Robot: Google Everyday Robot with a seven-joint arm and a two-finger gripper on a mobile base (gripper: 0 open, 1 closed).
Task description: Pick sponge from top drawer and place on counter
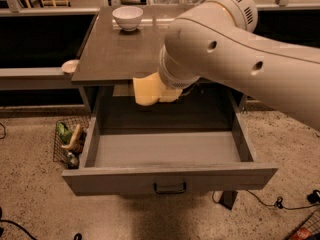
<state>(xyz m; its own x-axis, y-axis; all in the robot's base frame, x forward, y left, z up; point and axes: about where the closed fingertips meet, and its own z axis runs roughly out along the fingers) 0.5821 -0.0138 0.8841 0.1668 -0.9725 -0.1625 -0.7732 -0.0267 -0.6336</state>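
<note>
top drawer [170,176]: pulled out all the way, below the gripper and closer to us.
handle [170,187]: small and dark, in the middle of the drawer front, well below the gripper.
wire basket [67,144]: on the floor, down and to the left of the gripper, just beside the drawer's left wall. green and tan things sit in it.
sponge [145,91]: soft and hidden by the gripper's fingers, up in the air over the back part of the drawer, right at the counter's front edge. it touches the gripper and nothing else.
gripper [162,91]: at the end of the big arm, its yellow fingers showing below the round wrist. it is closed on the sponge and holds it above the drawer.
arm [240,49]: thick and cream white, comes in from the right and covers the right part of the counter.
counter [120,49]: smooth and grey-brown, right behind the gripper.
small dish [70,66]: by the counter's left edge, left of the gripper.
white bowl [127,18]: on the far part of the counter, well behind the gripper and to its left.
</note>
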